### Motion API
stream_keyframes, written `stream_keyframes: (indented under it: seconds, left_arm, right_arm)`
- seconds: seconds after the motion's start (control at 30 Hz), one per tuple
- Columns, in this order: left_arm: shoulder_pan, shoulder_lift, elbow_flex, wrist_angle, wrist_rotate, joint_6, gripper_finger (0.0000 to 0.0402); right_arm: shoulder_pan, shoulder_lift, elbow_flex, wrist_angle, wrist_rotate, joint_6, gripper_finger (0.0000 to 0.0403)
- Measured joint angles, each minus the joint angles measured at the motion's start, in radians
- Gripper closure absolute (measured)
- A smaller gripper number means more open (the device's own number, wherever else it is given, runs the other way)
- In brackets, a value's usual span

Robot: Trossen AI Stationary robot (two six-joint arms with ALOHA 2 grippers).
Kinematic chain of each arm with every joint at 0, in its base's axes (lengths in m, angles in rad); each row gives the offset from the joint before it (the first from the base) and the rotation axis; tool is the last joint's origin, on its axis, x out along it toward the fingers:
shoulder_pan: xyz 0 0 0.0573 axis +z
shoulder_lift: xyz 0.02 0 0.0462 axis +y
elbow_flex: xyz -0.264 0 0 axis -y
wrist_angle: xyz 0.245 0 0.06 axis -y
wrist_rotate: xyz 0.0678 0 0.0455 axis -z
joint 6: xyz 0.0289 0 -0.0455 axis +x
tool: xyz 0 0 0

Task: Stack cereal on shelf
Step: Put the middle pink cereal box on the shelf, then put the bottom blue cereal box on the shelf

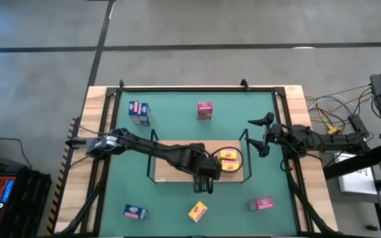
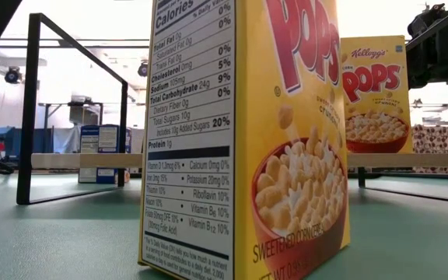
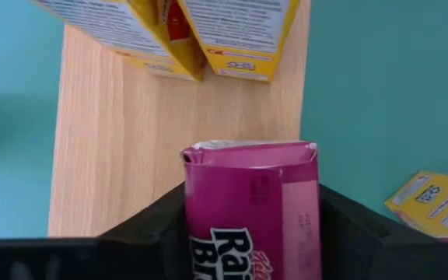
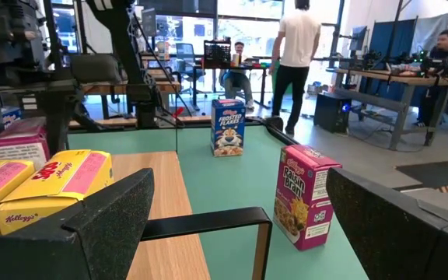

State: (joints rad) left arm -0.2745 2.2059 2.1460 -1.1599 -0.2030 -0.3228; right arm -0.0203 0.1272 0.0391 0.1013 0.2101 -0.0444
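Observation:
My left gripper (image 1: 204, 185) (image 3: 251, 204) hangs over the near edge of the shelf (image 1: 174, 168), a light-wood board with black rails, and is shut on a magenta cereal box (image 3: 247, 210). Two yellow boxes (image 1: 229, 160) (image 3: 208, 31) lie on the board's right part. On the green table stand or lie a blue box (image 1: 139, 112), a magenta box (image 1: 205, 110), a blue box (image 1: 135, 211), a yellow box (image 1: 198, 211) and a magenta box (image 1: 261, 203). My right gripper (image 1: 260, 135) (image 4: 239, 187) waits open by the shelf's right end. My left gripper pinches the magenta box between its two fingers (image 3: 150, 225), one on each broad side. The fingers come from above, pointing down at the board. The box's crumpled flap end (image 3: 247, 148) points away from the wrist toward the wood; whether it touches the board I cannot tell.
The shelf's black rail (image 2: 76, 109) (image 4: 208, 225) stands up at its ends. A yellow box (image 2: 239, 140) fills the low view's foreground. Cables and gear (image 1: 349, 125) lie off the table's right edge. People (image 4: 294, 47) stand in the room beyond.

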Motion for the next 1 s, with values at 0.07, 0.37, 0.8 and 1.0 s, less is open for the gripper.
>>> stream_keyframes:
  seconds: [0.07, 0.37, 0.8, 1.0]
  left_arm:
    - [0.0, 0.0, 0.001, -0.002, 0.0, 0.0, 0.0186]
    - [-0.002, -0.004, 0.067, -0.101, 0.0, -0.037, 0.0108]
    - [-0.008, -0.049, 0.183, -0.415, -0.001, -0.234, 0.0096]
    - [-0.018, -0.162, 0.079, -0.41, 0.004, -0.416, 0.0096]
  right_arm:
    - [0.0, 0.0, 0.0, 0.0, 0.0, 0.0, 0.0033]
    - [0.0, 0.0, 0.0, 0.0, 0.0, 0.0, 0.0033]
    - [0.0, 0.0, 0.0, 0.0, 0.0, 0.0, 0.0033]
    - [0.0, 0.0, 0.0, 0.0, 0.0, 0.0, 0.0033]
